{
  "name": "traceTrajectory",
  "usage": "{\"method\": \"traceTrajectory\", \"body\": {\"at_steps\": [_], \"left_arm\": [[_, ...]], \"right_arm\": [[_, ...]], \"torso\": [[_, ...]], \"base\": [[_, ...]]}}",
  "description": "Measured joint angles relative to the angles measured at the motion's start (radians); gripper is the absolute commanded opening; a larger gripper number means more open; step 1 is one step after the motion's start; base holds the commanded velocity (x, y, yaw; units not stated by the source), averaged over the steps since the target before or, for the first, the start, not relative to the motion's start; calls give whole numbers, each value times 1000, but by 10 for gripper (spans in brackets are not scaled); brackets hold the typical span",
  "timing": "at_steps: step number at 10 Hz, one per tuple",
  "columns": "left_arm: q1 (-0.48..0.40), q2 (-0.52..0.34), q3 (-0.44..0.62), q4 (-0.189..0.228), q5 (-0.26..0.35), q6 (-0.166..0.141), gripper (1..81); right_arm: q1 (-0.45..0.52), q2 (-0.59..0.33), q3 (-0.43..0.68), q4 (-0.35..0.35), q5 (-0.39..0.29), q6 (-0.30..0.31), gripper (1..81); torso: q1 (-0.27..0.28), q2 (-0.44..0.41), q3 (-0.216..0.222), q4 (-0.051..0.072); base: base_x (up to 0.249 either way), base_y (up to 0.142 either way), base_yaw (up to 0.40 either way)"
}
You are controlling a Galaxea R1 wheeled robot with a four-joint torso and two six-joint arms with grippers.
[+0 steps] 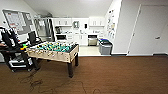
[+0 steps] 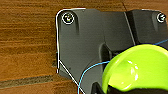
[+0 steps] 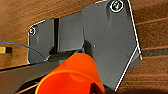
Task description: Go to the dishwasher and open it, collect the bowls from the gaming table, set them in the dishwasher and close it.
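My left gripper [image 2: 120, 88] is shut on a pale green bowl [image 2: 140, 67], which hangs above the brown wooden floor. The right gripper [image 3: 75, 88] is shut on an orange cup [image 3: 72, 75], also over the floor. The dishwasher [image 1: 92, 40] is a small steel front among white cabinets in the kitchen at the far end of the room. From here I cannot tell whether its door is open. The gaming table is in view.
A green table-football table [image 1: 53, 51] stands left of the middle. Grey bins [image 1: 105, 47] sit by the kitchen's right corner. A dark cart with gear [image 1: 15, 52] is at the left, cables [image 1: 37, 82] lie on the floor, and a white door [image 1: 150, 30] is at the right.
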Motion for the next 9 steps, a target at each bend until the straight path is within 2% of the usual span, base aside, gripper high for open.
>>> {"method": "traceTrajectory", "body": {"at_steps": [4, 9], "left_arm": [[0, 4, 0, 0, 0, 0, 10], [5, -1, -2, 0, 3, 0, 10]], "right_arm": [[-2, -2, -2, 0, 0, 0, 10], [-3, 5, -5, -1, -1, 0, 10]], "torso": [[0, 0, 0, 0], [0, 0, 0, 0]], "base": [[191, -76, 0], [191, 0, 0]]}}
